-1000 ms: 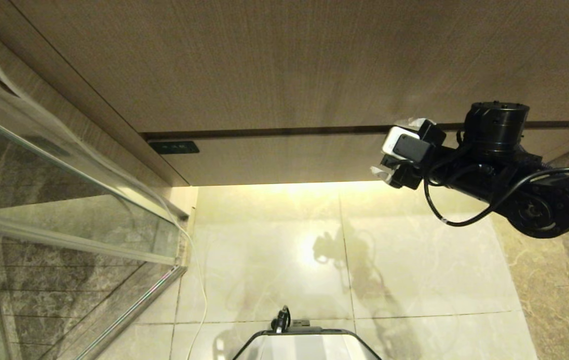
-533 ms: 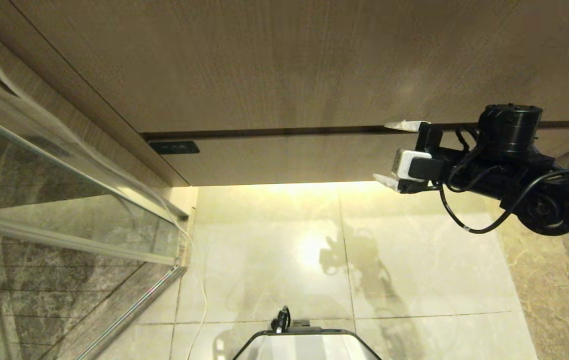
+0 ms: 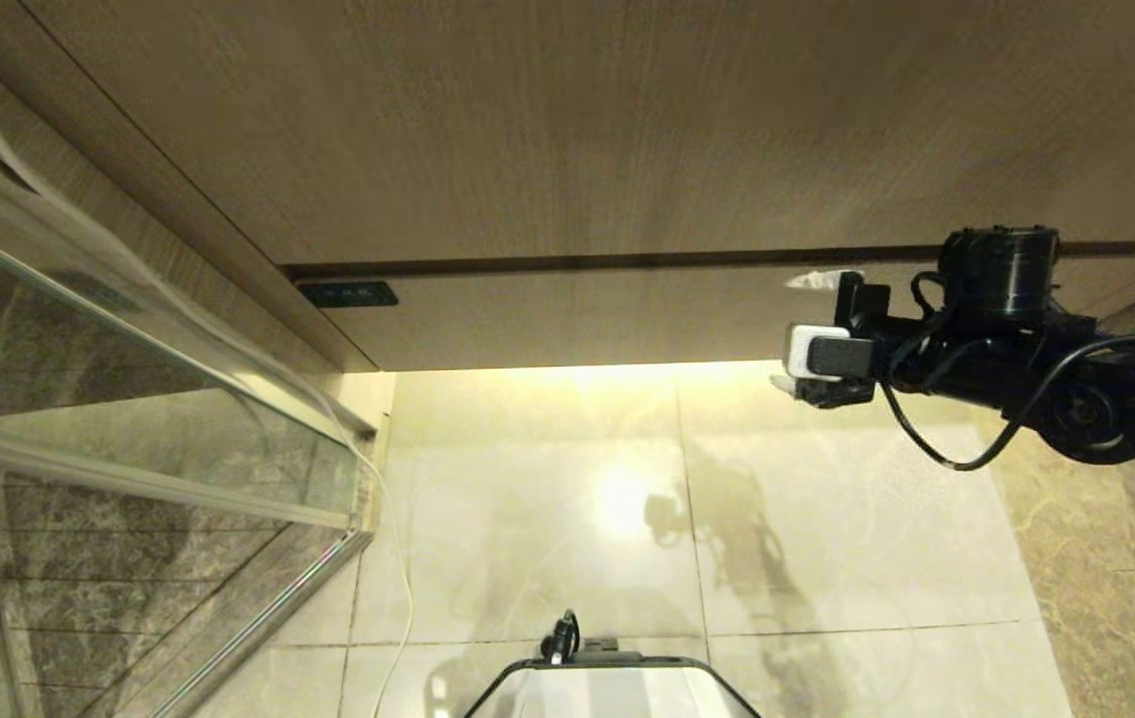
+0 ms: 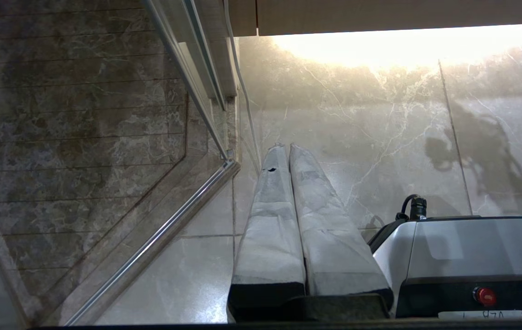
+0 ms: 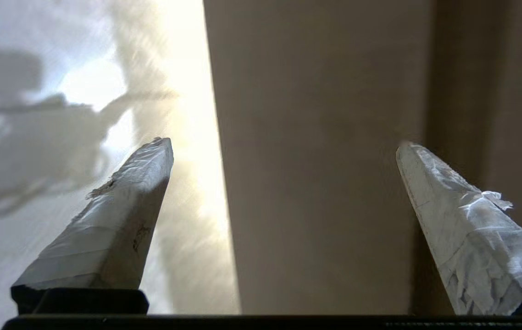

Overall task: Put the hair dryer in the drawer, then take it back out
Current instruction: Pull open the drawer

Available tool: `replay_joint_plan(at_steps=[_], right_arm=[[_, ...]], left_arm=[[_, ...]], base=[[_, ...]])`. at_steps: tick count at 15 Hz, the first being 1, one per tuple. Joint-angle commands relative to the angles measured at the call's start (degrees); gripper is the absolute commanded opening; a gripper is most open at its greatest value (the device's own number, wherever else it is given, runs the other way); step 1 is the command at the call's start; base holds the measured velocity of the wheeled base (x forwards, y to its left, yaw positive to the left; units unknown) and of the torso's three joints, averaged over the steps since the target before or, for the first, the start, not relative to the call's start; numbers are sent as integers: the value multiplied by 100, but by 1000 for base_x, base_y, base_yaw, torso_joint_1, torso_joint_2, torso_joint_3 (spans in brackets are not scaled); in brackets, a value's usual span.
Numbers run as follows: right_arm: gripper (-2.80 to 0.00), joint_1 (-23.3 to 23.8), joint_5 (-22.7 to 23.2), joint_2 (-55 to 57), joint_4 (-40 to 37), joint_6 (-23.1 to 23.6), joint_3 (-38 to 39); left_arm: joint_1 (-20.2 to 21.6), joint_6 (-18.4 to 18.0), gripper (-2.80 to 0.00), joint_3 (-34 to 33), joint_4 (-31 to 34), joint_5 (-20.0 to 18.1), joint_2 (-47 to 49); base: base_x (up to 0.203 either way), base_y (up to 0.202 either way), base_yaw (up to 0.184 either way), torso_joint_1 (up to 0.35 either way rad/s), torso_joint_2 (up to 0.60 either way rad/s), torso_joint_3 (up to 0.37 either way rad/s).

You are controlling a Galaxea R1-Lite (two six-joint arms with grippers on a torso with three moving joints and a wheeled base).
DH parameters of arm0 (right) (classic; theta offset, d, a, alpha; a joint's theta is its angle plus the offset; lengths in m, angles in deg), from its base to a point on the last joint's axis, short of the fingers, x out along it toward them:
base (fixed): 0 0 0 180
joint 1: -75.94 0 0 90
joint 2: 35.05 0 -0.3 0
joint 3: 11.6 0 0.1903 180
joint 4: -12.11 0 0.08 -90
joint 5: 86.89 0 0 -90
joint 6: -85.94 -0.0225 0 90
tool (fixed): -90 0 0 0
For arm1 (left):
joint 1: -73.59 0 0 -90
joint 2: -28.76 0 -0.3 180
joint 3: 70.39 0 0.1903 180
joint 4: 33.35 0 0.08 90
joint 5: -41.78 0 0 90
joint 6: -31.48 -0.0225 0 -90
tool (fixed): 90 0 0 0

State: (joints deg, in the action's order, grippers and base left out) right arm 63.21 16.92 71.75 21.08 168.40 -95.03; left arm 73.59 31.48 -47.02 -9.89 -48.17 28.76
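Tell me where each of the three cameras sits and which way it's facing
Head view: on the head, looking down at the closed drawer, floor tiles, right arm and base.
Left wrist view: behind the shut left gripper, facing the floor, glass door and the robot's base.
Right wrist view: behind the open right gripper, facing the drawer front.
Shared: head and left wrist views both show the base and glass door.

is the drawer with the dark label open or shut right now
Shut: the drawer front sits flush under the panel above, no interior showing.
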Motion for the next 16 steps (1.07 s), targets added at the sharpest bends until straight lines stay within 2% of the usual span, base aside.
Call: replay_joint_plan(at_steps=[1,3,5,8,12,16], right_arm=[[0,-9,-245,-29,-155,18,-64],[0,-29,-490,5,-173,-122,-107],[0,-93,-798,80,-199,-603,-373],[0,-98,-818,34,-210,-715,-374],[0,-98,-646,68,-123,-855,-340],[0,-107,-36,245,53,-820,-436]], left_arm=[[-1,0,-280,-6,-1,4,-4],[0,0,-280,-9,-1,4,-9],[0,0,-280,0,-1,4,-1],[0,0,-280,0,-1,4,0],[0,0,-280,-4,-1,4,0],[0,0,-280,-9,-1,4,0]], base=[[0,0,0,0,0,0],[0,0,0,0,0,0],[0,0,0,0,0,0],[0,0,0,0,0,0],[0,0,0,0,0,0],[0,0,0,0,0,0]])
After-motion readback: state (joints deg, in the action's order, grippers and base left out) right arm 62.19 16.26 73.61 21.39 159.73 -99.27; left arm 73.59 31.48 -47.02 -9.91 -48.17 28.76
